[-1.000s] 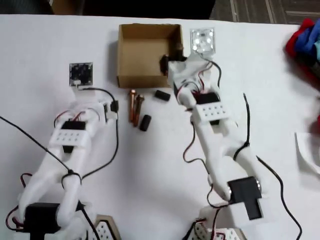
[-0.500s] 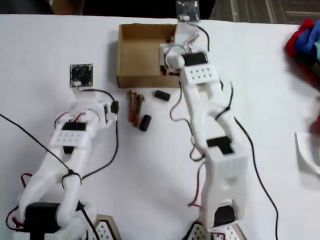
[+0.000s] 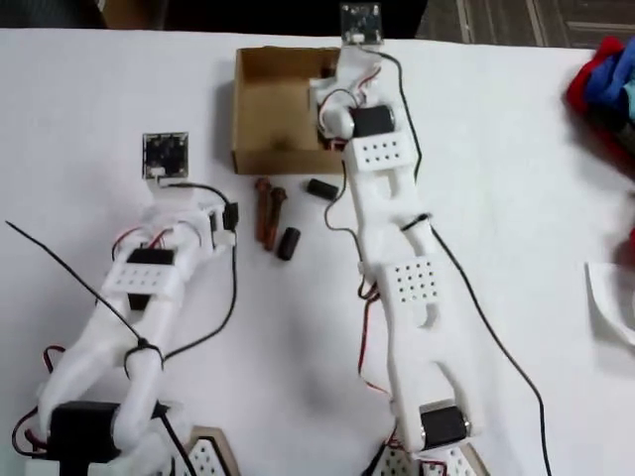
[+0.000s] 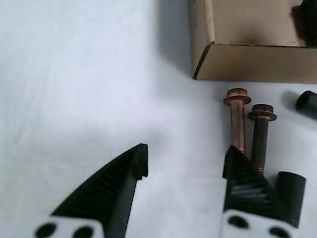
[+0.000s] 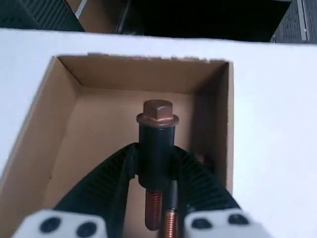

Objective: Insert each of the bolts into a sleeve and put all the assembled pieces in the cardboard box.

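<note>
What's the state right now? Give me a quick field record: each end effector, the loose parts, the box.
right end effector: shut on an assembled piece, bolt in sleeve, head up, over the box opening
left end effector: open, low over the table, one finger next to the loose bolts
loose bolts: two, side by side, heads toward the box
loose sleeves: two on the table, one near the box wall, one by the bolts' threaded ends
pending: held piece not yet released
</note>
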